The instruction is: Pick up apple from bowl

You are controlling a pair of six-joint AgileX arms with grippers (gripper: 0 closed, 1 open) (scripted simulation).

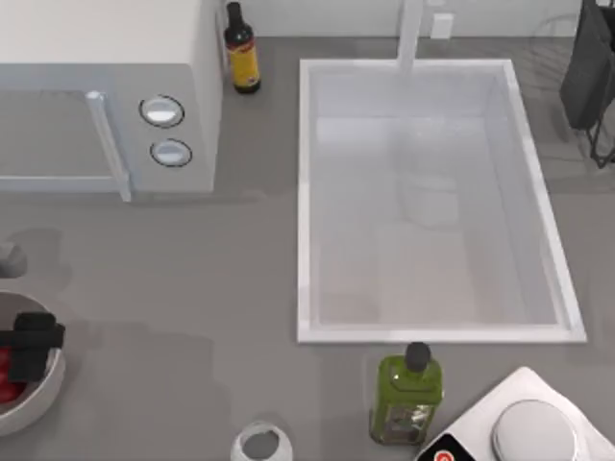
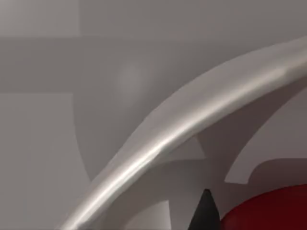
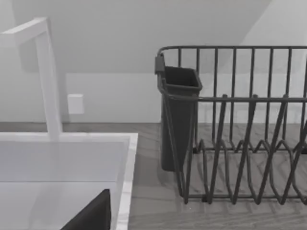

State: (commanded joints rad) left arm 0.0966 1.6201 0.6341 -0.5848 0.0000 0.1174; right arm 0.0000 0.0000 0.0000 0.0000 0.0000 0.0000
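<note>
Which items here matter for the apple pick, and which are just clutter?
Job: apple, in the bowl at the table's left edge; left pincer over the bowl.

Clutter: microwave, sauce bottle, sink, green bottle, cup, scale, dish rack.

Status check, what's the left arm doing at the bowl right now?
Left claw down inside bowl, over apple. Grip unconfirmed. Right arm parked near dish rack. Nothing in the way.

Microwave (image 1: 106, 106), sink (image 1: 437, 331), green bottle (image 1: 406, 399), dish rack (image 3: 240, 143).
</note>
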